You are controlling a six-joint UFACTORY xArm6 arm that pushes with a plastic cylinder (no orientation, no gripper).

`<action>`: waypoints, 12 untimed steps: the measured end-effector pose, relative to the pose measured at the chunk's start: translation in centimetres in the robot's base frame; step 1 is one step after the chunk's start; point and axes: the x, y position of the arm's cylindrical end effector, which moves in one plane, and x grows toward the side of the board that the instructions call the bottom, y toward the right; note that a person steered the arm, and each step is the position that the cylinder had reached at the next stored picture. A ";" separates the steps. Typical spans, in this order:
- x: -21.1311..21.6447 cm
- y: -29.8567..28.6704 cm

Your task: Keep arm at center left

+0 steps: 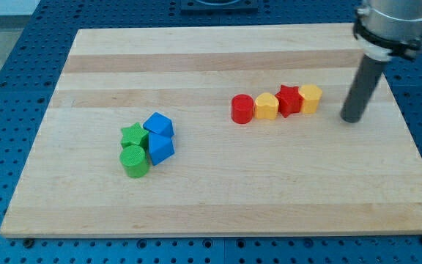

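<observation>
My tip [352, 118] rests on the wooden board [218, 191] at the view's right, a short way right of a row of blocks. That row runs left to right: a red cylinder [242, 109], a yellow block [267, 107], a red star [289, 100], a yellow block [311, 98]. They touch one another. At the view's centre left sits a cluster: a green star [132, 135], a green cylinder [134, 161], and two blue blocks [157, 125] [160, 149]. My tip is far to the right of this cluster.
The board lies on a blue perforated table [20, 73]. The arm's grey body [394, 26] hangs over the board's top right corner.
</observation>
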 end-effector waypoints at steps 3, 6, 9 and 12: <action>9.5 0.1; 17.1 -28.6; 9.8 -52.5; -2.5 -44.2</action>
